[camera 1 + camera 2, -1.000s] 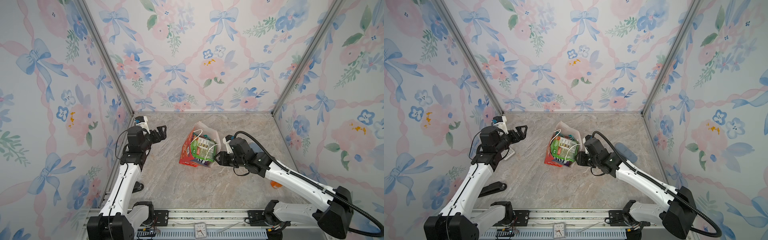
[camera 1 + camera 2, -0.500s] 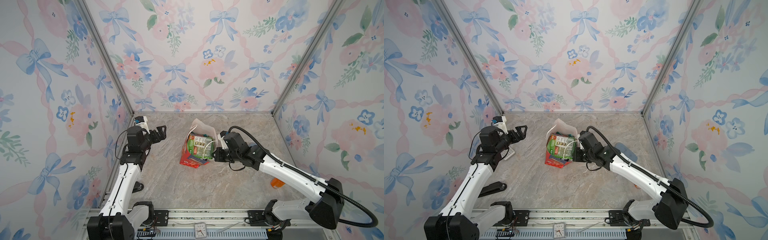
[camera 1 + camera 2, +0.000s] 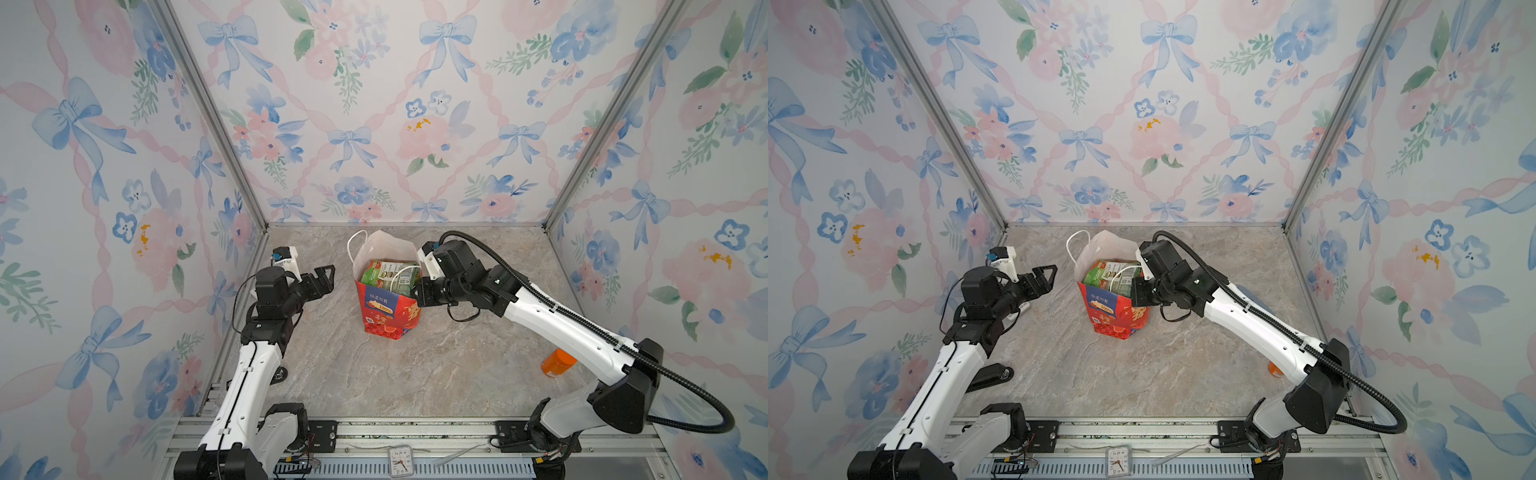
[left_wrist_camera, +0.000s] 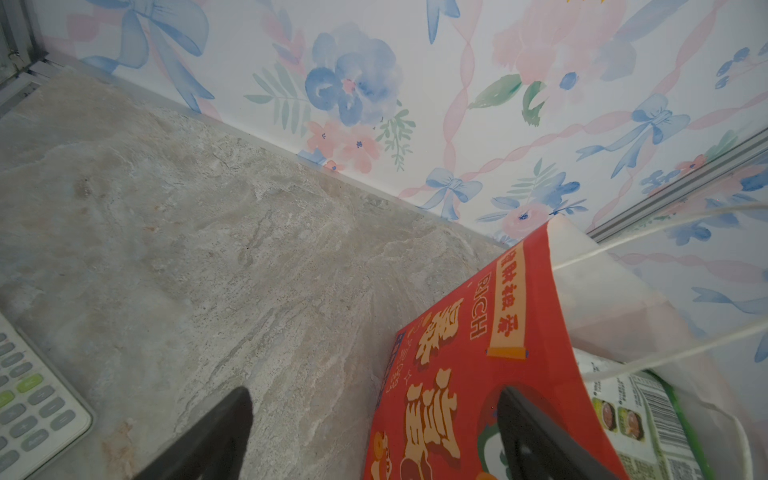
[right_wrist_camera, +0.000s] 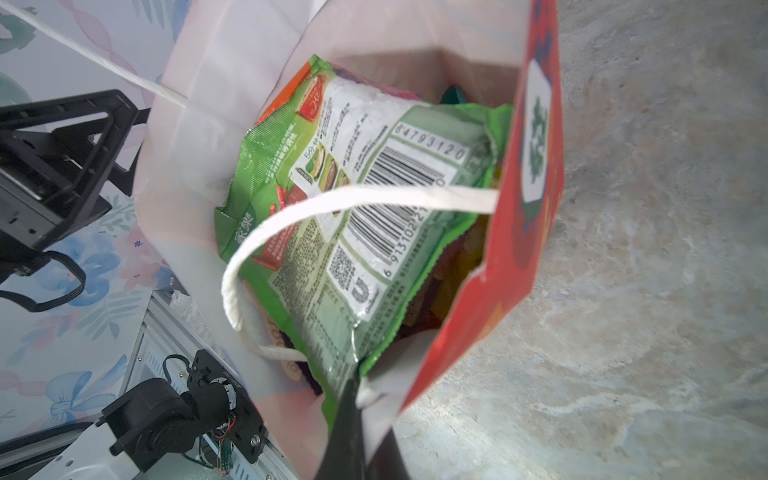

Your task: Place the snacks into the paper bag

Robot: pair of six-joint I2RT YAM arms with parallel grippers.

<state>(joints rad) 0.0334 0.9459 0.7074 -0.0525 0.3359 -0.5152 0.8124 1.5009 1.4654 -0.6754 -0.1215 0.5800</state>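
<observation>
While the left hand (image 3: 327,277) hangs wide open and empty near the bench's (image 3: 415,374) left edge, the right hand (image 3: 419,292) is pinched shut on the right rim of the red paper bag (image 3: 386,311), which stands upright mid-bench, long axis vertical, mouth upward, a green snack packet (image 3: 384,276) slanting in its mouth.

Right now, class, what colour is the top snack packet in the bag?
The packet is green with a white barcode panel; clearest in the right wrist view.

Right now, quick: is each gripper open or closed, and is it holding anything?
Left gripper: open, holding nothing.
Right gripper: closed, pinching the paper bag's rim.
</observation>
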